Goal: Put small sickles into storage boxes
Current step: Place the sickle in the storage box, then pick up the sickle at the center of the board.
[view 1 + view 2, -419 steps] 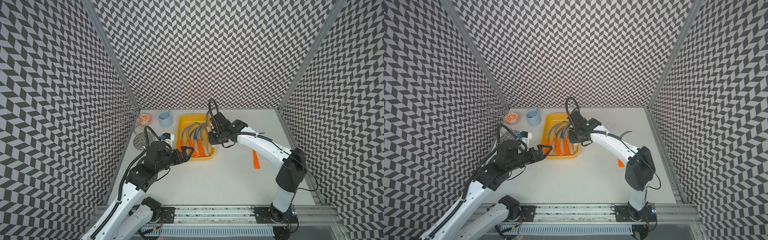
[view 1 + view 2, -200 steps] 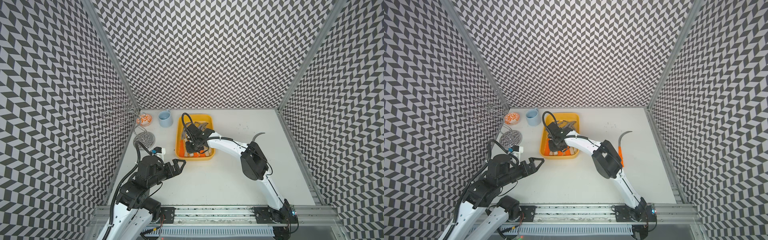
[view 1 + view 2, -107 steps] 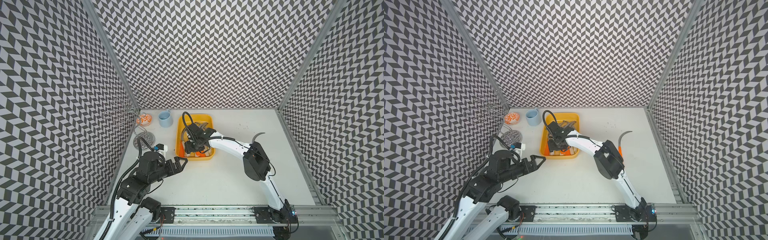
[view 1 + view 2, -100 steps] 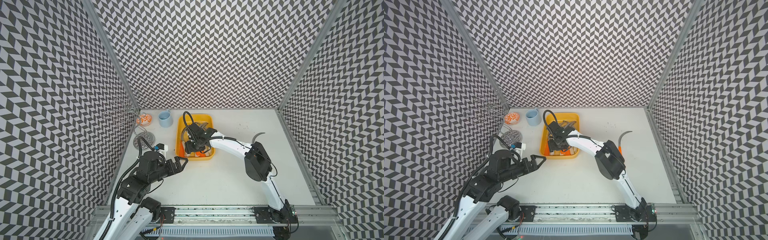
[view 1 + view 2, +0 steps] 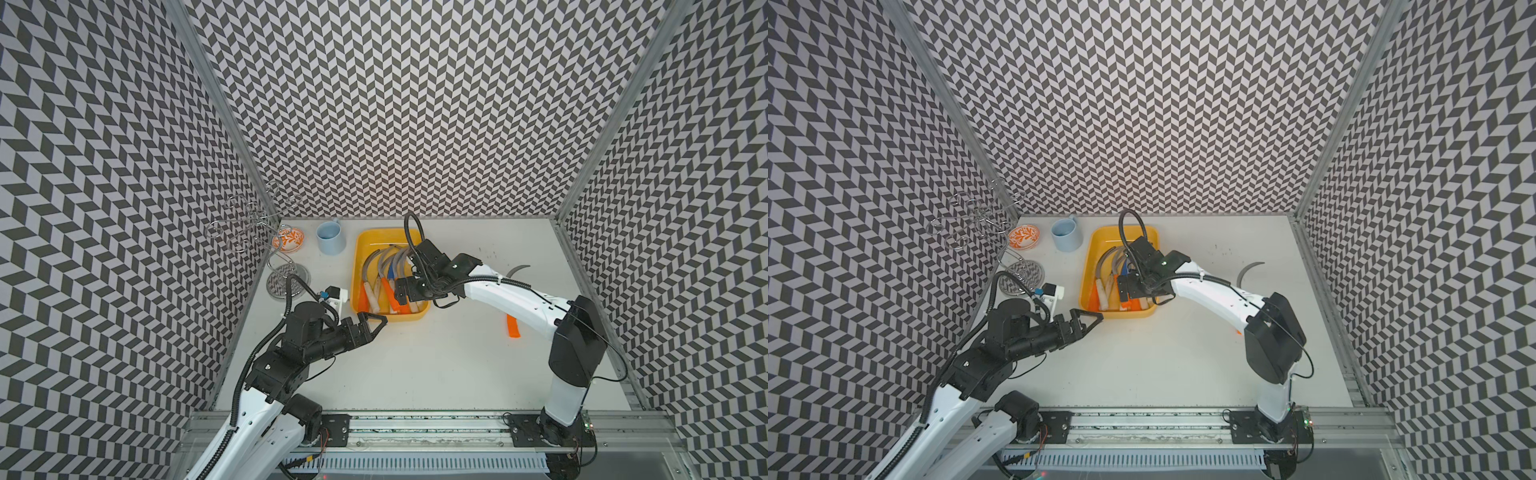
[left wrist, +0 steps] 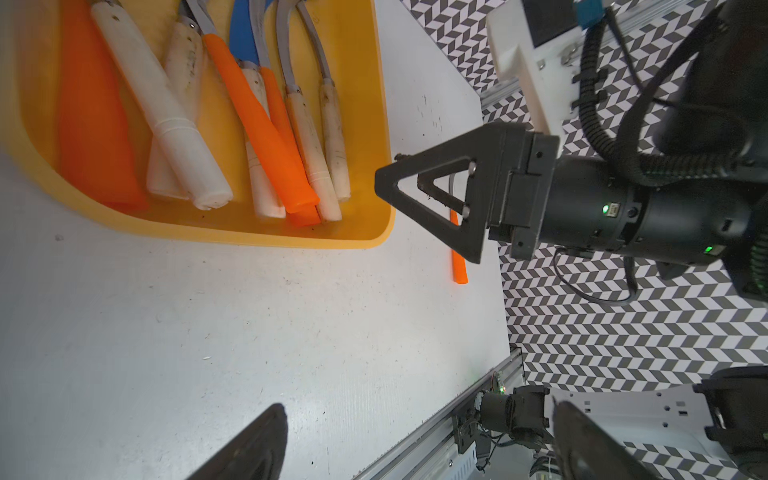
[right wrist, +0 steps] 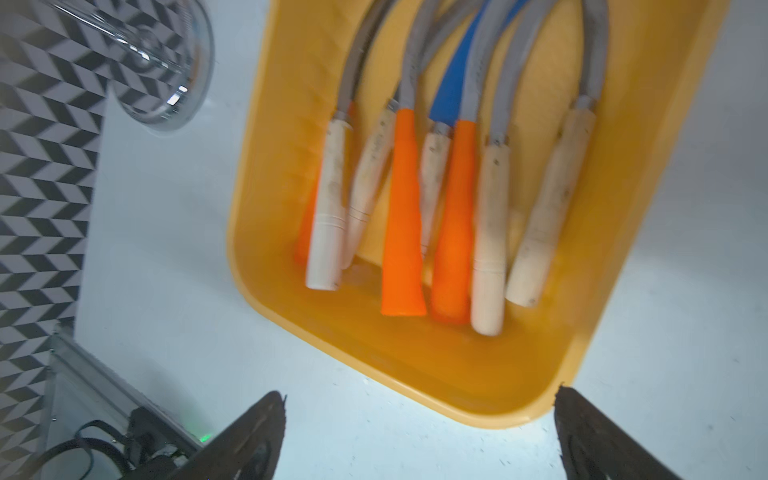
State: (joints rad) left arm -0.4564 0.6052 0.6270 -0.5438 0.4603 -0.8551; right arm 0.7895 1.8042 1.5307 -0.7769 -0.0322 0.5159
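My right gripper (image 7: pixel 419 392) has just opened wide and holds nothing, so one more of the sickles (image 7: pixel 403 232) now lies in the yellow tray (image 7: pixel 266 137), and a last sickle (image 5: pixel 513 328) waits on the table (image 5: pixel 415 374).

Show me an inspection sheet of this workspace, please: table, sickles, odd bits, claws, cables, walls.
Surface: white table, lightly speckled.
Job's things: yellow tray holds about eight sickles, handles orange or pale; one orange-handled sickle lies outside on the table.
Clutter: blue mug, orange-patterned dish, wire stand, all on the left arm's side of the tray.
Grippers: left gripper open, empty, by the tray's near edge; right gripper open, empty, over the tray.
Cables: black cable loops above the right wrist.
Surroundings: chevron-patterned walls; metal rail in front.
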